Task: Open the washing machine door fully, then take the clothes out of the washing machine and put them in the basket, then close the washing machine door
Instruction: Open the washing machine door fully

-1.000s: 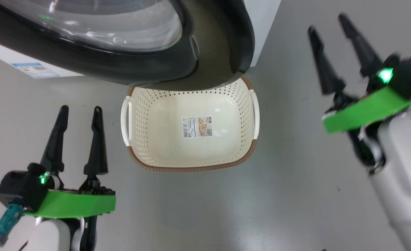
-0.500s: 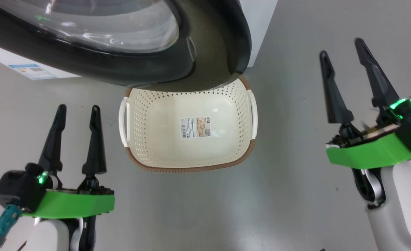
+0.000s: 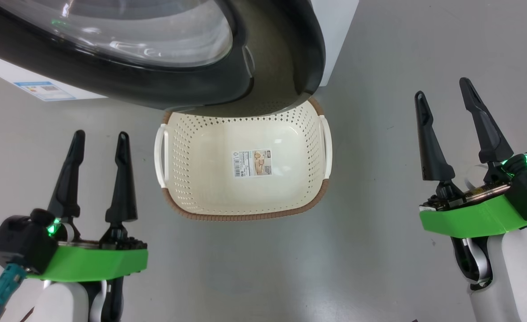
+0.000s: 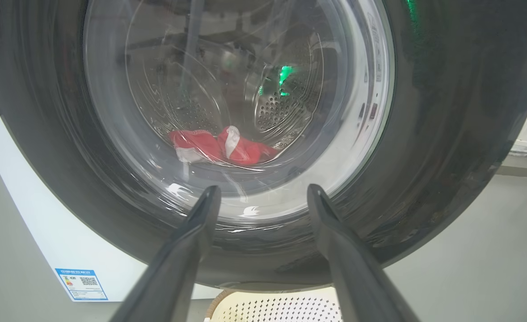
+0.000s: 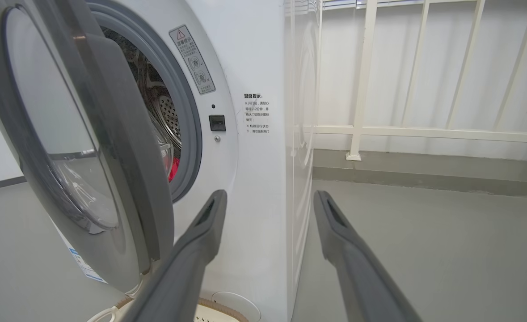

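My right arm stands at the lower right of the head view, pale forearm rising from the bottom edge. My right gripper (image 3: 442, 88) points up the frame with its two dark fingers spread wide and nothing between them. My left gripper (image 3: 101, 135) sits at the lower left, spread just as wide and also empty, over the bare grey floor (image 3: 379, 268).

A second ago the right gripper was farther forward, tilted, near the upper right edge; it has since drawn back and straightened. The left gripper has barely shifted.

The washing machine (image 5: 254, 179) fills the left half of the right wrist view. The washing machine door (image 3: 156, 85) is swung only partway out, so the grey ring and steel drum show behind its edge. In the head view the door spans the top and overhangs the far rim of the basket (image 3: 245, 218), which stands empty at centre, between my two grippers, a paper label (image 3: 253, 163) on its bottom.

The clothes (image 4: 218, 147) lie low in the drum, red with white, seen through the door glass in the left wrist view. A white railing (image 5: 424, 132) runs across the right of the right wrist view.
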Available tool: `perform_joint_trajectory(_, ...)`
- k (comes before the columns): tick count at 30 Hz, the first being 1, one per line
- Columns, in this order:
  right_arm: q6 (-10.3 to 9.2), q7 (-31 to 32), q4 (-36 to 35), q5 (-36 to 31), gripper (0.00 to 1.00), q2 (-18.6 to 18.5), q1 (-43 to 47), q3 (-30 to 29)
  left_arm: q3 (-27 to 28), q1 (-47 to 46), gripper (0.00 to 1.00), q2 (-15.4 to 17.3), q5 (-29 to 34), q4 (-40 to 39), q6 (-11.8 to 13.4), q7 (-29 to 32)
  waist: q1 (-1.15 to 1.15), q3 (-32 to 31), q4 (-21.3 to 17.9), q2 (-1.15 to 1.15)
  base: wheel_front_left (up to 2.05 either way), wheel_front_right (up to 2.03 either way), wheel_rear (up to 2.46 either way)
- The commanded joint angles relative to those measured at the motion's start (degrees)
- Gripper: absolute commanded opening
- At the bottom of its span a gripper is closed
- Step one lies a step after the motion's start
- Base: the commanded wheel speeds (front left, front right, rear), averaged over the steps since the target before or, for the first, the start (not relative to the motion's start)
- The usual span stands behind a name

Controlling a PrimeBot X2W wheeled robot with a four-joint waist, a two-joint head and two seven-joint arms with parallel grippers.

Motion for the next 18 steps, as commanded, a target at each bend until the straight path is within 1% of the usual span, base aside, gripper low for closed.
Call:
perform_joint_trajectory(1,0.19,-0.3,-1.5,-0.2,1.00,0.4,1.1,0.9,1.7,0.7,1.00,1.1,-0.2,-1.7,0.3,-0.4,0.00,0.0,0.0,0.00,0.00,0.00,0.00)
perform_joint_trajectory(15,0.19,-0.3,-0.8,-0.2,1.00,0.7,1.0,1.0,1.6,0.7,1.00,1.1,-0.1,-1.4,0.3,-0.4,0.00,-0.2,0.1,0.00,0.00,0.00,0.00)
perform_joint_trajectory(16,0.19,-0.3,-0.5,0.1,0.96,0.7,1.0,1.0,1.5,0.7,1.00,1.1,-0.1,-1.4,0.3,-0.4,0.00,-0.2,0.1,0.00,0.00,0.00,0.00)
perform_joint_trajectory(17,0.19,-0.3,0.1,0.6,0.35,0.7,1.1,1.2,1.6,0.8,1.00,1.1,-0.1,-1.4,0.4,-0.4,0.00,-0.2,0.0,0.00,0.00,0.00,0.00)
perform_joint_trajectory(18,0.19,-0.3,0.8,1.3,0.00,0.7,0.9,1.6,1.6,0.8,1.00,1.1,-0.1,-1.4,0.4,-0.4,0.00,-0.2,0.0,0.00,0.00,0.00,0.00)
